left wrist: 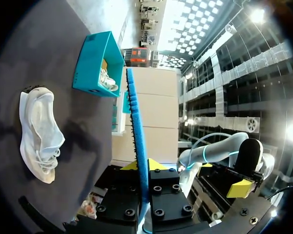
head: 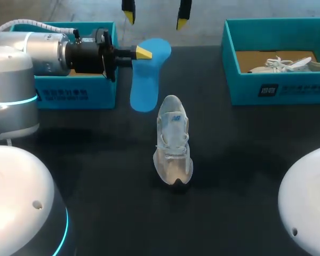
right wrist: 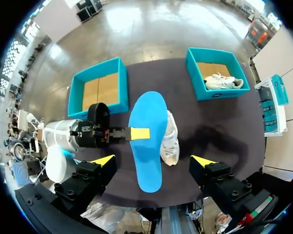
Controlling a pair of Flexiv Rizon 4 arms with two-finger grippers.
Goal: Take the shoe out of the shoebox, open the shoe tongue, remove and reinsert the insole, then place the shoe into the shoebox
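While the left gripper (head: 142, 53) reaches in level from the side, its yellow-tipped fingers are pinched tight on the edge of the blue insole (head: 146, 85). That's a firm hold, one finger on top and one underneath. The insole is flat and lifted clear of the table (head: 245, 160), and from the left wrist it shows only as a thin blue edge running out from between the fingers.

Up above hangs the right gripper (head: 156, 18), fingers spread wide with nothing between them, looking straight down on the insole.

Just beside the insole, the white shoe (head: 173, 141) stands on its sole near the middle of the table, laces showing, outside both boxes and with neither gripper touching it.

On to the surface itself: it's dark and matt, and soft shadows fall across it around the shoe. At the far left sits a teal shoebox (head: 77, 93), open, with only its brown cardboard floor showing. Over at the far right is a second teal shoebox (head: 277, 90), with another white shoe (head: 288, 64) lying inside.
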